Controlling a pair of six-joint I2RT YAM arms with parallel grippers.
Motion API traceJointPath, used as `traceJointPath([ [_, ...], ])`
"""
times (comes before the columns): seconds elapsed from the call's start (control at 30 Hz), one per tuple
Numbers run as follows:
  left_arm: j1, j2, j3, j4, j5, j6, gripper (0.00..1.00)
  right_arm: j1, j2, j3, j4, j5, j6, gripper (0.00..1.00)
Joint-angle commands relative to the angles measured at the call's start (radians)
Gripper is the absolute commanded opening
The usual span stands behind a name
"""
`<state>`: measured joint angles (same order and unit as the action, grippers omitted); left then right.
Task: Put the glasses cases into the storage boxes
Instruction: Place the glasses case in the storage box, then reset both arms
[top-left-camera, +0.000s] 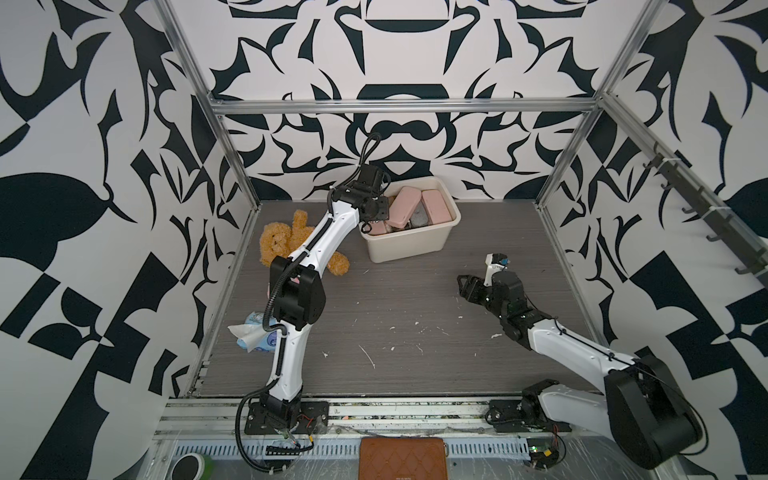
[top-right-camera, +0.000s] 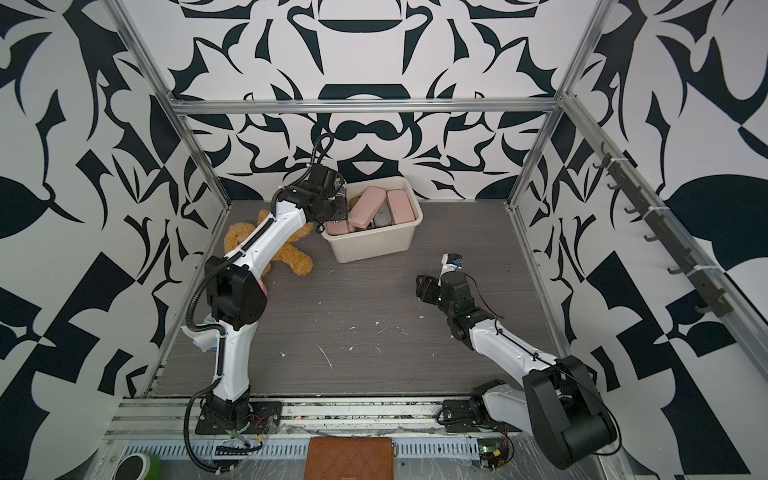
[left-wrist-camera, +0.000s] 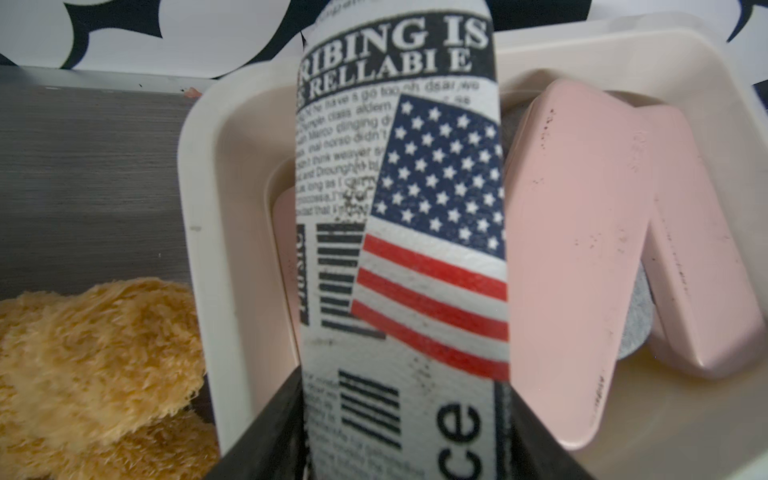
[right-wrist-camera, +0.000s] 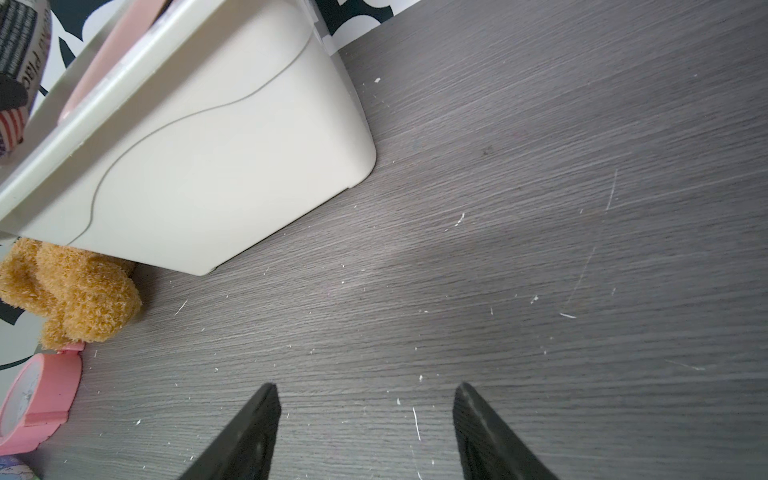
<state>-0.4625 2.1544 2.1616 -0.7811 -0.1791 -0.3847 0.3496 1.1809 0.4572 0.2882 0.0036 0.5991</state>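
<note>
Pink cases in tub, upper-centre | L pincer clamps newsprint case over it | R pincer jaws apart, empty | no loose cases seen

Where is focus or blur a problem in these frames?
Left wrist: newspaper-print glasses case sharp mid-length, its near end soft; teddy bear blurred. Right wrist: table grain crisp. Both top views: evenly lit, frame posts splay outward.

A: What do you count on your screen?
B: I make it three pink cases, one grey felt case and one newspaper-print case, so five showing.
A: I get the same. Tubs?
B: One cream tub. I also count one teddy bear, one tissue packet, one pink clock, one brown wallet and one tape roll.
</note>
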Motion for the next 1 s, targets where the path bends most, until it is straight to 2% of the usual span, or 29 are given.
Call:
traceJointPath([
  [0.0, 0.005, -0.022, 0.047, -0.011, -0.010, -0.008, 0.71, 0.005, -0.020, 0.031, 0.002, 0.005, -0.010, 0.69],
  [0.03, 0.005, -0.024, 0.050, -0.014, -0.003, -0.003, 0.75, 0.005, -0.023, 0.031, 0.002, 0.007, -0.010, 0.69],
  [0.1, 0.005, -0.032, 0.054, -0.020, 0.015, 0.002, 0.90, 0.005, -0.024, 0.029, 0.000, 0.014, -0.012, 0.70],
  [0.23, 0.005, -0.058, 0.060, -0.036, 0.045, 0.021, 0.98, 0.005, -0.024, 0.031, -0.001, 0.010, -0.012, 0.70],
  [0.37, 0.007, -0.143, -0.007, -0.012, 0.006, 0.033, 0.98, 0.005, -0.025, 0.030, -0.001, 0.014, -0.013, 0.70],
  [0.57, 0.056, -0.346, -0.283, 0.090, 0.025, 0.023, 0.95, 0.005, -0.017, 0.031, 0.001, 0.017, -0.016, 0.70],
  [0.67, 0.108, -0.412, -0.401, 0.120, 0.091, -0.025, 0.91, 0.005, -0.008, 0.032, 0.003, 0.014, -0.016, 0.69],
  [0.77, 0.148, -0.460, -0.491, 0.123, 0.174, -0.065, 0.81, 0.005, -0.002, 0.030, 0.008, 0.024, -0.021, 0.70],
  [0.9, 0.151, -0.566, -0.642, 0.206, 0.153, -0.036, 0.80, 0.005, 0.003, 0.026, 0.018, 0.025, -0.029, 0.69],
  [0.97, 0.164, -0.598, -0.677, 0.220, 0.159, -0.074, 0.80, 0.005, 0.007, 0.027, 0.021, 0.035, -0.036, 0.69],
])
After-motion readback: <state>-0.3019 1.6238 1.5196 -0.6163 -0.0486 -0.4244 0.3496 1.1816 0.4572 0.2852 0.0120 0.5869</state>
